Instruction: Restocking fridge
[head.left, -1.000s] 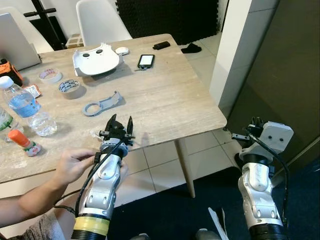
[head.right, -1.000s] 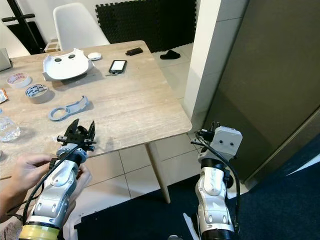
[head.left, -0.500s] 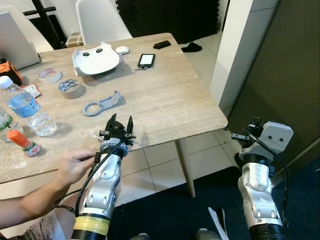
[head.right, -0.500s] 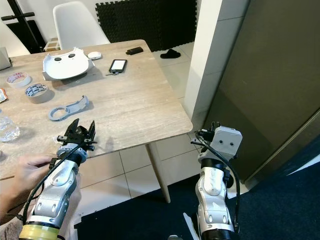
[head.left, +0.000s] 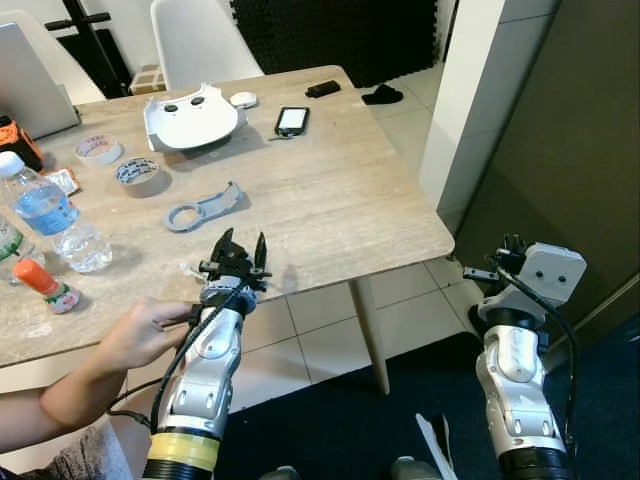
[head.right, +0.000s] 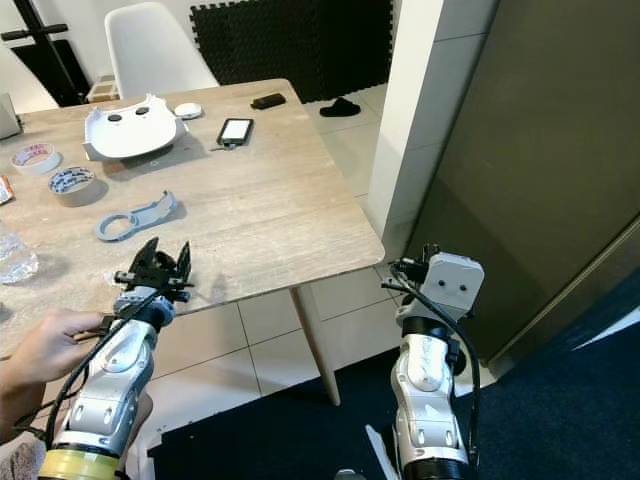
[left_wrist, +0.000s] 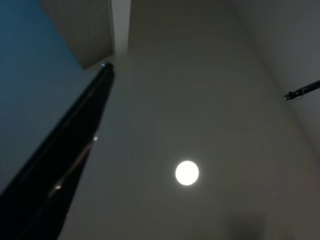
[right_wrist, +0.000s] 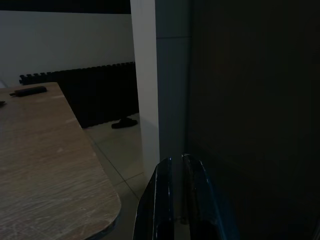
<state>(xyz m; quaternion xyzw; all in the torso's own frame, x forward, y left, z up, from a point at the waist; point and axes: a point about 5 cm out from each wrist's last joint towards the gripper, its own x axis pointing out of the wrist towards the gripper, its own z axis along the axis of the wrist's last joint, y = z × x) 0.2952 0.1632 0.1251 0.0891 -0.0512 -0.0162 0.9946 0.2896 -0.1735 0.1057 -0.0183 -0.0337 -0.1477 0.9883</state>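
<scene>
The clear plastic water bottle with a blue label (head.left: 52, 212) is standing at the nine o'clock edge of the pale wooden desk (head.left: 330, 200), well apart from both arms. It is probably light, slick and easily dented, so its middle looks the safest hold. The left pincer (head.left: 238, 248) is pointing forward, spread and empty. The right pincer (right_wrist: 176, 195) is nearly closed, holding nothing. The person's hand (head.left: 150, 322) is still holding the left arm.

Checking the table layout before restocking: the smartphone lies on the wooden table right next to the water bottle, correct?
Not quite. The smartphone does lie on the wooden table, but next to the white plastic shell, far from the water bottle at the table's other end. The left eye view shows it.
</scene>
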